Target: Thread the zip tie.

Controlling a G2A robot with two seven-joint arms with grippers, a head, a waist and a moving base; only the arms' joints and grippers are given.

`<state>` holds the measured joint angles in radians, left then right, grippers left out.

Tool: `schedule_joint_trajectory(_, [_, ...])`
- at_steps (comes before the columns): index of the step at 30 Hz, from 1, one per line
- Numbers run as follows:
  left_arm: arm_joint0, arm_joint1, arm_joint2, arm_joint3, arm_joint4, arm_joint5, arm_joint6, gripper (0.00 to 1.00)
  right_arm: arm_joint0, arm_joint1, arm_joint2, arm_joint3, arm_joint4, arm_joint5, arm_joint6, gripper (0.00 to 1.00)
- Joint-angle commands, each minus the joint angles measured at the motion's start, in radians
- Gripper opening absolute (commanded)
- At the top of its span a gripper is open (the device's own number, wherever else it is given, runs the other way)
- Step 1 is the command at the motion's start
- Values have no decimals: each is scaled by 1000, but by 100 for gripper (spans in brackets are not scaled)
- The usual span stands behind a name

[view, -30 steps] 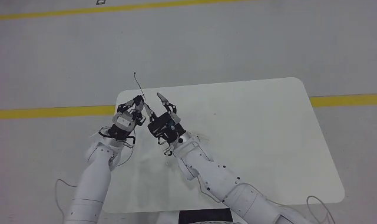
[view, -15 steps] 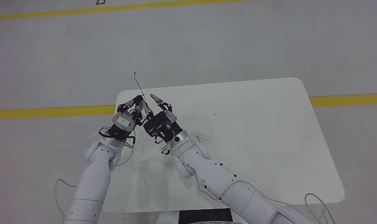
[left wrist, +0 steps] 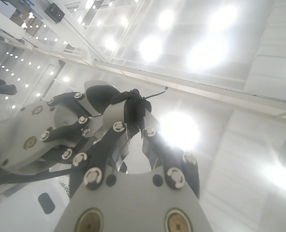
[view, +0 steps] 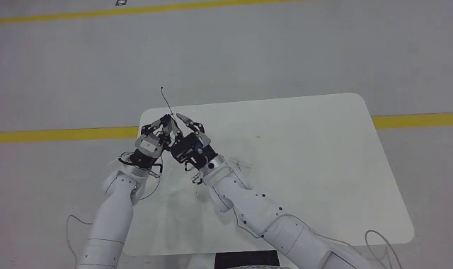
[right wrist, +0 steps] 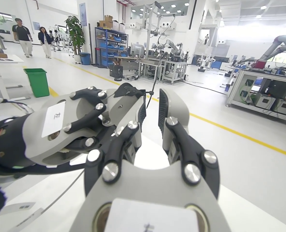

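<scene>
Zip tie [view: 165, 101]: a thin black strip standing near upright over the far left corner of the tabletop [view: 304, 163]. Its lower part is hidden inside the left gripper [view: 167, 123], whose fingers are clenched on it. Whether the tail has entered the head cannot be made out.

Right gripper [right wrist: 152, 108]: just beside the left one. Its fingers are closing and flank the strip's lower end, with no contact discernible.

Tabletop: white, with rounded corners.

Floor: pale grey, crossed by yellow lines [view: 212, 1].

Room: a green bin [right wrist: 37, 82] and workbenches [right wrist: 261, 90] stand beyond.
</scene>
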<state>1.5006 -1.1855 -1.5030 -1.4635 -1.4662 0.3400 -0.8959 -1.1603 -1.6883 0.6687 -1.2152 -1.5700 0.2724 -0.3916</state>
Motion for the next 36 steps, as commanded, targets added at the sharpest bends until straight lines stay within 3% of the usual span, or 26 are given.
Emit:
schedule_joint_trajectory(1, [0,0,0,0,0,0,0,0,1,-1,0,3,0,0,0,14])
schedule_joint_trajectory(6, [0,0,0,0,0,0,0,0,3,-4,2,8,0,-2,-1,13])
schedule_joint_trajectory(11, [0,0,0,0,0,0,0,0,6,-7,4,13,0,-2,-6,0])
schedule_joint_trajectory(17, [0,0,0,0,0,0,0,0,13,-3,0,31,0,5,-12,0])
schedule_joint_trajectory(36, [0,0,0,0,0,0,0,0,-22,50,8,34,0,4,15,0])
